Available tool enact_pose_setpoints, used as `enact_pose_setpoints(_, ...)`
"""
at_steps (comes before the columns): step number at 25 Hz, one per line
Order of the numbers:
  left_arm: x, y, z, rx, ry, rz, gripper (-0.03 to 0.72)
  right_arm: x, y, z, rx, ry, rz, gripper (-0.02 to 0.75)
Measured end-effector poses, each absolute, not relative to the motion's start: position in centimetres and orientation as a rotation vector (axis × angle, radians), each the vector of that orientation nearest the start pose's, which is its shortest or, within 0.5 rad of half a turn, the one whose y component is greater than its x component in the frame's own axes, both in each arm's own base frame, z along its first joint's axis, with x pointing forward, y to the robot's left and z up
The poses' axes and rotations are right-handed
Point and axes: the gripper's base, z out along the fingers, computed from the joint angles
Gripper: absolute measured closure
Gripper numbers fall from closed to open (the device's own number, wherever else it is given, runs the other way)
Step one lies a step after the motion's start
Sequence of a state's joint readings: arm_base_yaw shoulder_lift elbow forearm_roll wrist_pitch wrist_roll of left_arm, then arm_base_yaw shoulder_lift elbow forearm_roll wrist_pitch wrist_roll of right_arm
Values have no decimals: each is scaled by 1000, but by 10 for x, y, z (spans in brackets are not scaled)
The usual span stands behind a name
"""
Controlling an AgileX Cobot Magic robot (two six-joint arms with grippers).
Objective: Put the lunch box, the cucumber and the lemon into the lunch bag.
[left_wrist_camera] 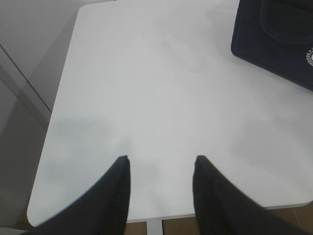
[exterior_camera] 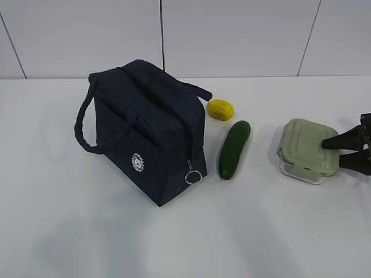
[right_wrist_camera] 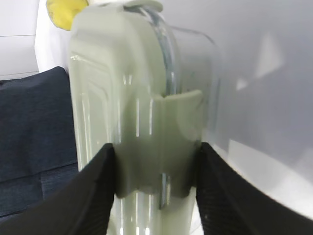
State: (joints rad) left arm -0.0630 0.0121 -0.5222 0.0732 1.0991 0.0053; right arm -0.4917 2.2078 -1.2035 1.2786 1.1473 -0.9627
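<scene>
The right gripper (exterior_camera: 341, 147) is reaching in from the right edge of the table (exterior_camera: 69, 231) and is closing its two fingers over the right side of the box (exterior_camera: 304, 147), one finger on the green lid and one under it, right at a side clip (right_wrist_camera: 159, 142). From the wrist view the pads are touching the clip on both sides, so I am reading this as a grip on the box, though it is sitting on the table and is not yet lifted.

The left gripper (left_wrist_camera: 161, 161) is hanging over bare table left of the bag (exterior_camera: 148, 130), its jaws standing apart with nothing between them.

The bag is standing left of centre, and its top looks zipped, the ring pull (exterior_camera: 193, 175) hanging at the near corner. The cucumber (exterior_camera: 233, 149) is lying just right of the bag, the lemon (exterior_camera: 221, 109) behind it, and the box well to the right of both.

To do this step well, I would be keeping the hold square on the rim rather than on the clip alone, since the clip could flip. Lifting level is wise. The bag probably needs opening first, which looks like work for the idle left arm.
</scene>
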Motion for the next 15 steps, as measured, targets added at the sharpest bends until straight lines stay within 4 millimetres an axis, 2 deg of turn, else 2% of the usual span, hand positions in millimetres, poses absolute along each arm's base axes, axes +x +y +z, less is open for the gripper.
enact_pose_setpoints(11,-7,6,281,65,2070,52,379,366,-106,97,514,2402,1366,372)
enact_pose_setpoints(15,-7,6,281,65,2070,52,379,367,-107,104,501,2401,1333,372)
